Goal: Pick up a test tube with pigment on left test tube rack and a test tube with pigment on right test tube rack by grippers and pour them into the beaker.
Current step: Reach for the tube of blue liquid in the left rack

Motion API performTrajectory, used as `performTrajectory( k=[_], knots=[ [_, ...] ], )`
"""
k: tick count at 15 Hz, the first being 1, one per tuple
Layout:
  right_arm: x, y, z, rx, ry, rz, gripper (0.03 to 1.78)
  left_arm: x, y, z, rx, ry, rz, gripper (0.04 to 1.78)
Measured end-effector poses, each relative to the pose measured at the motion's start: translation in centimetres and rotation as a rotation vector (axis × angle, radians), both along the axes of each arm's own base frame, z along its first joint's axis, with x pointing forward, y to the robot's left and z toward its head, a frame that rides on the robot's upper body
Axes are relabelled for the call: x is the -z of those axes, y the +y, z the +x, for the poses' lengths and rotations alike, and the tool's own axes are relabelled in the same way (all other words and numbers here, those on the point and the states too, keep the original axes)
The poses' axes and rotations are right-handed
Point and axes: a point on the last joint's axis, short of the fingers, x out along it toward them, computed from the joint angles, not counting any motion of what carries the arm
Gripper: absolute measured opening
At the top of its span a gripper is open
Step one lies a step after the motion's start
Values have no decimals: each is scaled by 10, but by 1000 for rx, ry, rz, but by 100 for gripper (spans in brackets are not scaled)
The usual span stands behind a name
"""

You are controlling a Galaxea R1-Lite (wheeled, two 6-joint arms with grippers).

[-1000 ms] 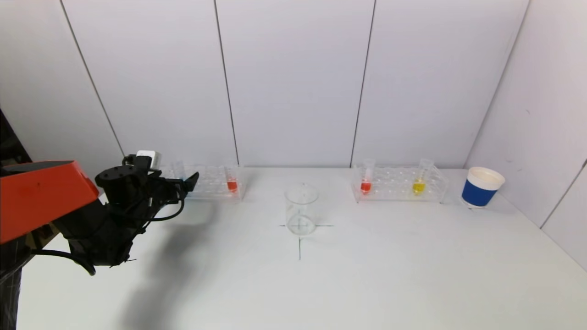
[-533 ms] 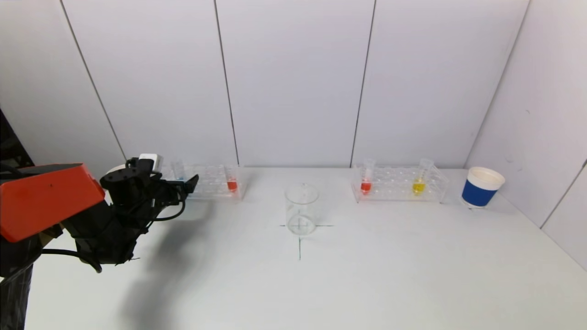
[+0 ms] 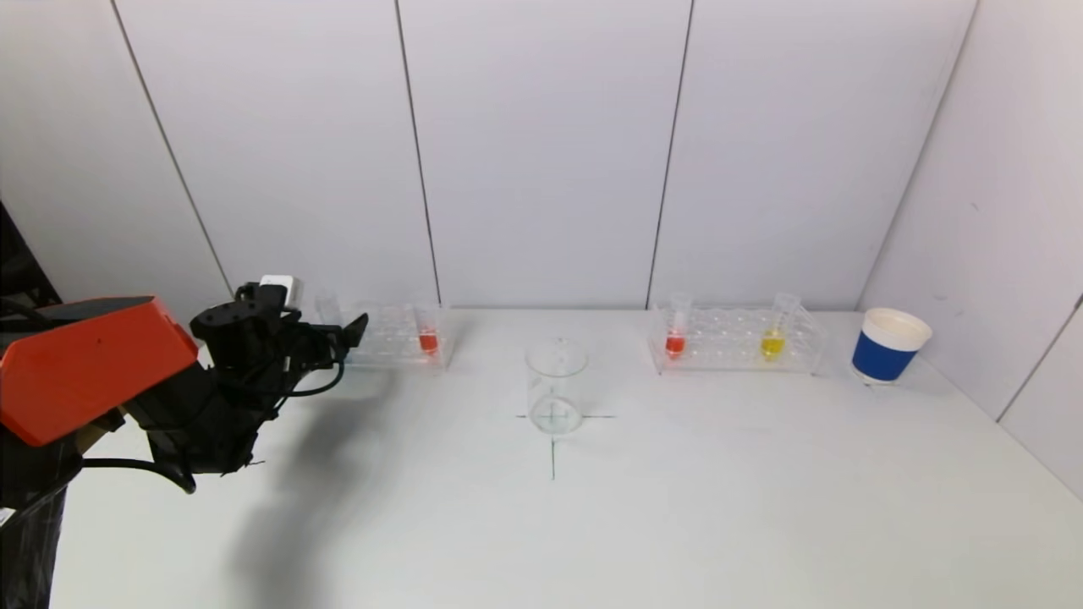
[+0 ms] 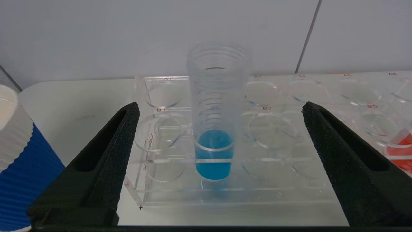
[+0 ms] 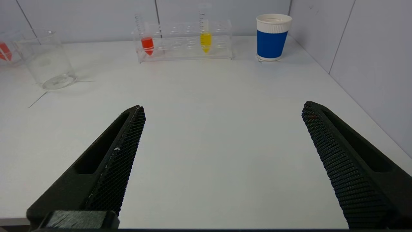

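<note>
Surface [image 3: 677, 507]: flat, matte white, marked with a thin dark cross beneath the clear glass beaker [image 3: 556, 386], which stands near the centre and looks empty apart from a faint film at its base.

Room: pale grey-white wall panels [image 3: 541, 152] with dark vertical seams close off the back; a further panelled wall angles in along the robot's right side.

Left clear acrylic test tube rack [image 3: 393, 337]: at the back left of the surface. It holds a clear tube with blue pigment [image 4: 214, 129], upright in a front-row well near the rack's left end, and a clear tube with red pigment [image 3: 428, 330] toward its right end.

Right clear acrylic test tube rack [image 3: 734, 340]: at the back right. It holds a red-pigment tube [image 3: 675, 331] at its left end and a yellow-pigment tube [image 3: 773, 331] toward its right.

Blue paper cup with white rim [image 3: 889, 345]: just beyond the right rack, near the angled wall. A second blue ribbed cup [image 4: 19, 161] stands beside the left rack.

Left gripper [image 4: 219, 111]: black, on an orange-cased arm, level with the left rack; fingers [image 4: 120, 129] spread wide, one to each side of the blue tube, touching nothing.

Right gripper [image 5: 222, 111]: well above bare surface, well apart from the racks; fingers [image 5: 128, 129] released and spread.
</note>
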Motion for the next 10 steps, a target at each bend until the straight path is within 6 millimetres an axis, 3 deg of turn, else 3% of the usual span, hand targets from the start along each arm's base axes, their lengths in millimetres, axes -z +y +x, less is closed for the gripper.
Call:
performTrajectory(
  k=[10],
  knots=[
    [0,0,0,0,1,0,177,-3,1,20,-5,-9,-1,176]
  ],
)
